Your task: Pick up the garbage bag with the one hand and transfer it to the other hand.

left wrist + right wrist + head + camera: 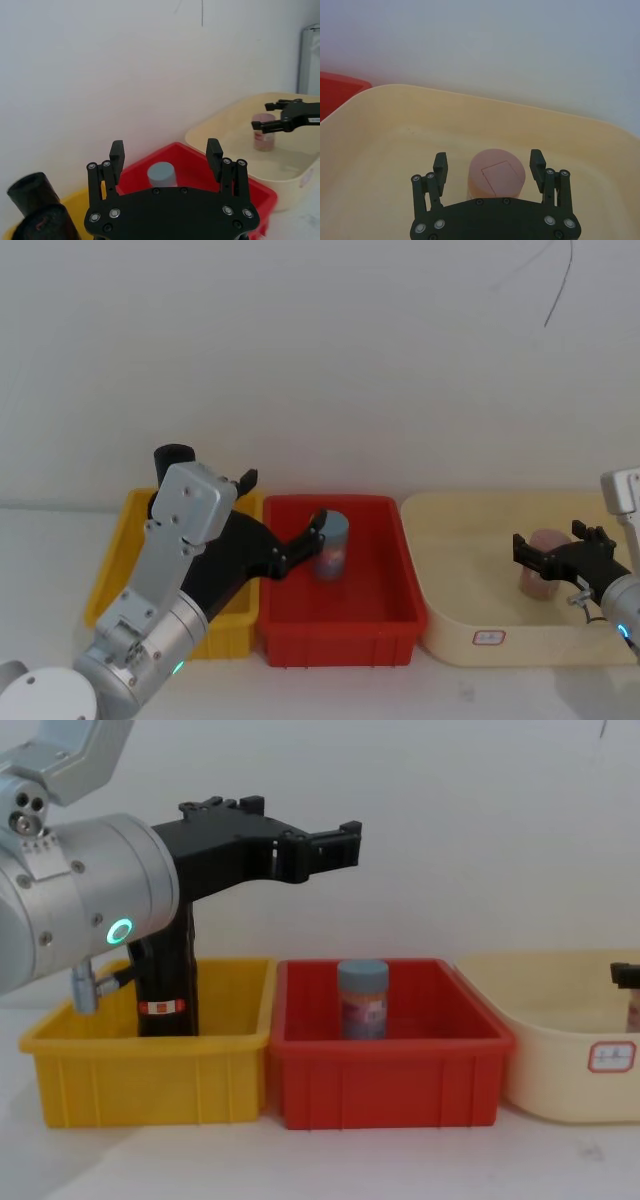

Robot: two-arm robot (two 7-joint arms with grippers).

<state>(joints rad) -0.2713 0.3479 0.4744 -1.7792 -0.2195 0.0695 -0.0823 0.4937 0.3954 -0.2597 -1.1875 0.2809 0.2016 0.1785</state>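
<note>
While the left gripper (285, 498) hangs open and empty over the red bin (390, 1080), swinging left could topple the bag (168, 970); the right gripper (550, 545) sits open, far right.

Yellow bin (150, 1080), red bin (390, 1085), cream tub (550, 1070)

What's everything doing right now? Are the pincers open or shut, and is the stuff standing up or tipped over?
Left pincer: open, empty, high over the red bin.
Right pincer: open, squeezing nothing, over the cream tub.
Garbage bag: standing upright in the yellow bin, not picked up yet.
Grey-lidded jar: upright in the red bin, lid on.
Pink jar: upright in the cream tub, next to the right pincer.
</note>
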